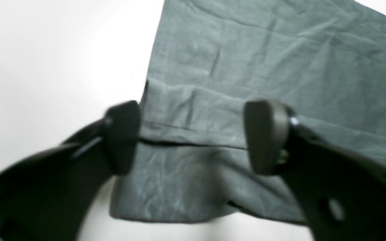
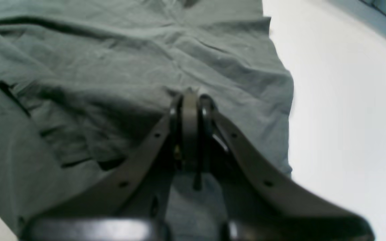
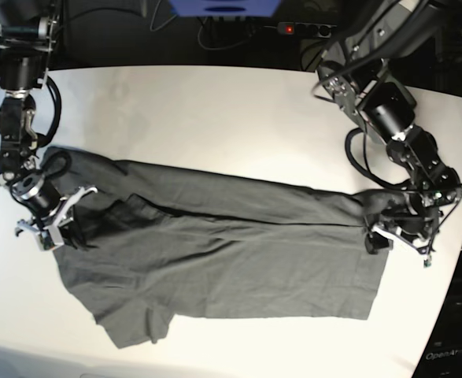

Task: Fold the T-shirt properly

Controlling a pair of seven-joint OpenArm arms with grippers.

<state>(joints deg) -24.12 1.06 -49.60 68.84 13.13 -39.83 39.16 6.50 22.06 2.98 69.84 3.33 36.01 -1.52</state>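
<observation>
Base view: T-shirt (image 3: 215, 260) spread lengthwise across white surface (image 3: 215, 118), part-folded along far edge.
Left end effector (image 1: 193, 137) spread wide over right-hand hem; right end effector (image 2: 191, 100) pressed together, pinching cloth at left end. Soft, light, limp fabric, likely to sag and wrinkle; best gripped at hem corners and shoulder seams.

This looks like a robotics lab or test bench rather than a home. A plain white tabletop (image 3: 215, 110) with rounded edges carries two black robot arms, one at each end. Beyond the left pincer (image 3: 400, 240), past the tabletop's far edge, dark cabling and a power strip (image 3: 305, 29) with a red light lie in shadow.
</observation>
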